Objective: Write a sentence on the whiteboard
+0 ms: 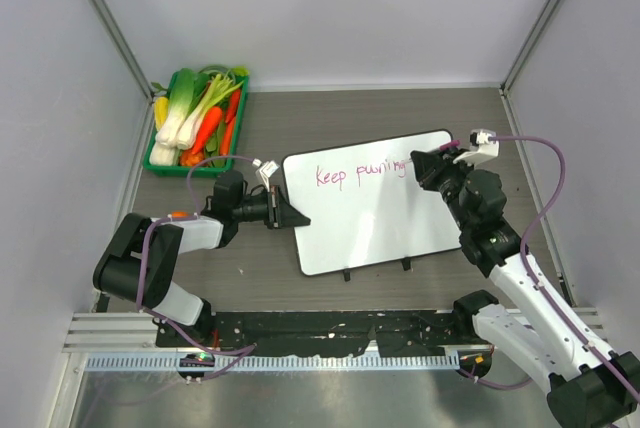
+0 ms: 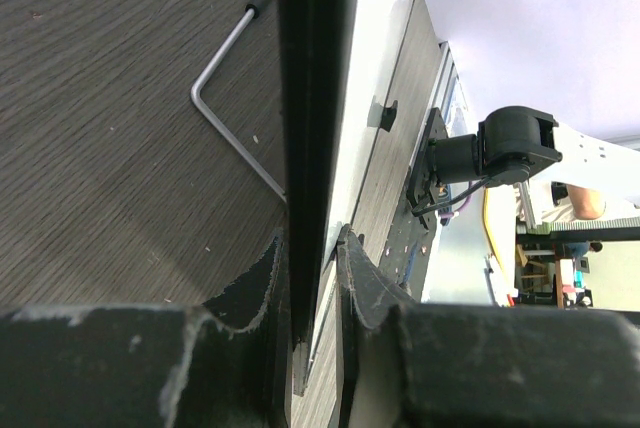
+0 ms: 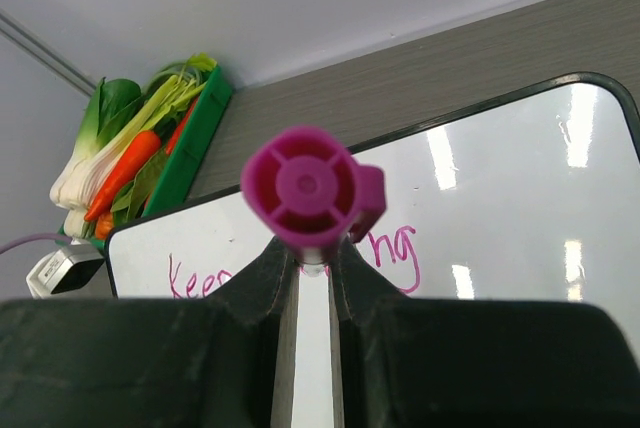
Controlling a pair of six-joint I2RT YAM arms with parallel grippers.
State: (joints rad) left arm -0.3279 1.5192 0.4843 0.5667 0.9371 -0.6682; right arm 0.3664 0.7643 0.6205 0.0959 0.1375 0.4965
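Observation:
The whiteboard [image 1: 370,218] stands at a slant mid-table, white with a thin black rim. Pink handwriting [image 1: 360,172] runs along its far part and reads roughly "Keep pushing". My left gripper [image 1: 292,216] is shut on the board's left edge. In the left wrist view its fingers [image 2: 312,248] pinch the black rim [image 2: 315,98]. Over the board's far right part, my right gripper [image 1: 432,166] is shut on a magenta marker [image 1: 452,145]. The right wrist view shows the marker's capped rear end [image 3: 310,193] above the gripper [image 3: 314,253]. Its tip is hidden, beside the last letters on the whiteboard [image 3: 500,178].
A green tray [image 1: 240,113] of toy vegetables stands at the back left and also shows in the right wrist view [image 3: 195,143]. Two black clips [image 1: 347,274] sit on the board's near edge. A bent metal rod [image 2: 225,58] lies beneath the board. Enclosure walls close three sides.

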